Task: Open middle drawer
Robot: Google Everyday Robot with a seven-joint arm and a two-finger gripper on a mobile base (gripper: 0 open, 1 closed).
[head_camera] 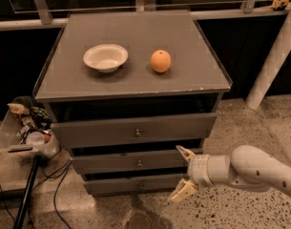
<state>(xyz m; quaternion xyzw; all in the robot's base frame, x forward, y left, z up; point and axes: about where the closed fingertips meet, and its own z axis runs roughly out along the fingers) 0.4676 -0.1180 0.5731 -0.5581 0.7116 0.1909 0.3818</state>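
Grey wooden cabinet (135, 32) with three drawer fronts stacked under a flat top. On the top: white bowl (106, 57) left of centre, orange (161, 61) to its right, the two near each other but apart.

Drawer fronts, top to bottom: top drawer (97, 132), tallest and widest, with a round knob; middle drawer (102, 163), mid-sized, with a small metal knob (139, 164) at its centre; bottom drawer (111, 185), slimmest. A dark gap runs above each front. The middle drawer looks shut, its front about in line with the bottom one and sitting under the top one.

Gripper (183, 173): low, at the cabinet's lower right corner, on a white arm (250, 168) that comes in from the right edge. Fingers spread wide apart, one up and one down. Upper fingertip (184, 152) is just at the right end of the middle drawer's front; lower one hangs beside the bottom drawer's right end, above the floor. Nothing between the fingers. The gripper is well to the right of the knob, not touching it.

Surroundings: speckled floor (240, 213); clear bin (6, 132) of mixed clutter left of the cabinet; black cables (57, 194) trailing below it; white post (274, 61) leaning at far right.
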